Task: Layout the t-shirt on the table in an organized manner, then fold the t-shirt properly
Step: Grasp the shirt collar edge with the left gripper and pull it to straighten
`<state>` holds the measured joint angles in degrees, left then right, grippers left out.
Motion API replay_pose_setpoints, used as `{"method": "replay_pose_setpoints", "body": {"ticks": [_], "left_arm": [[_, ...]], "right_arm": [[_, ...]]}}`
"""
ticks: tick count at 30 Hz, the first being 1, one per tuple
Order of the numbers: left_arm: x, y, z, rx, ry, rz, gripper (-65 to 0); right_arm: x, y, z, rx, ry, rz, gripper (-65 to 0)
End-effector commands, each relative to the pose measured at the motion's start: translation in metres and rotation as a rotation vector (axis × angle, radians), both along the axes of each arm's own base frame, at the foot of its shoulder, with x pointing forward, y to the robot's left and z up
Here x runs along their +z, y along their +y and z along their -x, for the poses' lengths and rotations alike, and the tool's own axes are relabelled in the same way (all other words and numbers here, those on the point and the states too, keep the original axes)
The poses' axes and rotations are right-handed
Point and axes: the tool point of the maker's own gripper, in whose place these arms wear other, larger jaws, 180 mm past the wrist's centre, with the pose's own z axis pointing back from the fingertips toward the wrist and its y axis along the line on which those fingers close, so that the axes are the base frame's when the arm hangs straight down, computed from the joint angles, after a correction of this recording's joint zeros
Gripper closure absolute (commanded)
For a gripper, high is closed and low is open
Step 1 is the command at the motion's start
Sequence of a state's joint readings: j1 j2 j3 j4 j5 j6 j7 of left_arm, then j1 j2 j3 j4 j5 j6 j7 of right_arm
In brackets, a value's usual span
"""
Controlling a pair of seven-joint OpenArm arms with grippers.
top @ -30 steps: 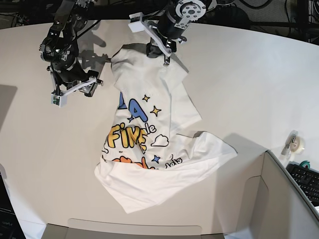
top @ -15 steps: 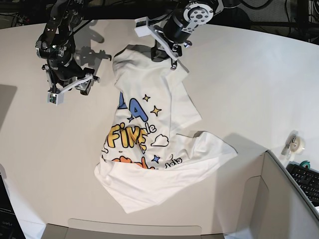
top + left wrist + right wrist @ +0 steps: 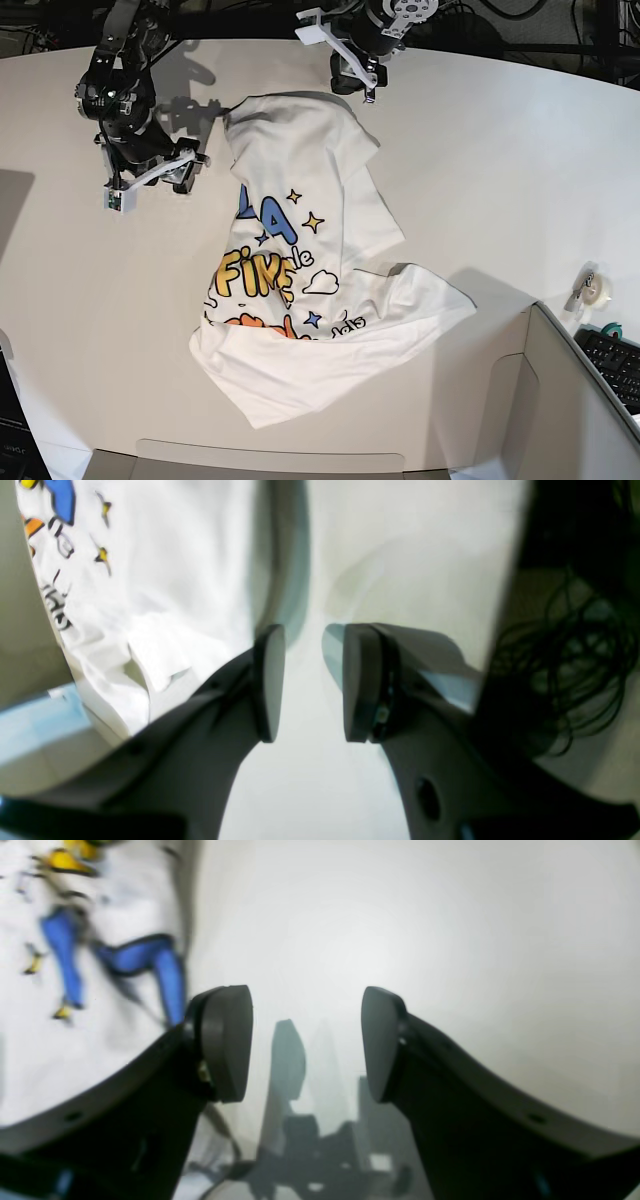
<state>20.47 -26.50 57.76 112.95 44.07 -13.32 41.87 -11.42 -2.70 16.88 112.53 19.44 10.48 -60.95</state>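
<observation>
The white t-shirt (image 3: 300,270) lies rumpled in the middle of the table (image 3: 500,150), print side up, its lower part folded over at the near end. My left gripper (image 3: 355,78) hovers just beyond the shirt's far edge, open. In the left wrist view the left gripper (image 3: 312,645) has only bare table between its fingers, with the t-shirt (image 3: 165,580) off to the left. My right gripper (image 3: 150,182) stands open left of the shirt, apart from it. The right wrist view shows the right gripper (image 3: 305,1010) holding nothing, the t-shirt (image 3: 75,990) beside its left finger.
A grey bin (image 3: 590,400) stands at the near right corner, with a tape roll (image 3: 595,288) and a keyboard (image 3: 615,360) beside it. Dark cables (image 3: 575,645) hang past the table's far edge. A grey box edge (image 3: 270,460) runs along the near side.
My left gripper has let go of the shirt's far edge, opened and drawn back toward the table's far side; the cloth now lies flat there. The right arm only shifted slightly.
</observation>
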Motion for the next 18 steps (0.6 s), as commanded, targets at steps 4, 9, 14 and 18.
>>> {"method": "replay_pose_setpoints", "body": {"ticks": [4, 9, 14, 18], "left_arm": [[0.014, -0.001, -0.012, 0.062, -0.066, 0.057, -20.1], [0.023, 0.002, -0.023, 0.138, -0.119, 0.108, -20.3], [0.025, 0.003, -0.024, 0.148, -0.128, 0.114, -24.0], [0.026, 0.001, -0.026, 0.150, -0.131, 0.122, -24.3]], "right_arm": [[0.023, 0.015, -0.008, 0.052, -0.081, -0.004, -34.5], [0.021, 0.016, -0.006, 0.055, -0.075, -0.004, -34.5], [0.019, 0.016, -0.004, 0.055, -0.067, -0.005, -34.5], [0.019, 0.016, -0.004, 0.055, -0.067, -0.005, -34.5]]}}
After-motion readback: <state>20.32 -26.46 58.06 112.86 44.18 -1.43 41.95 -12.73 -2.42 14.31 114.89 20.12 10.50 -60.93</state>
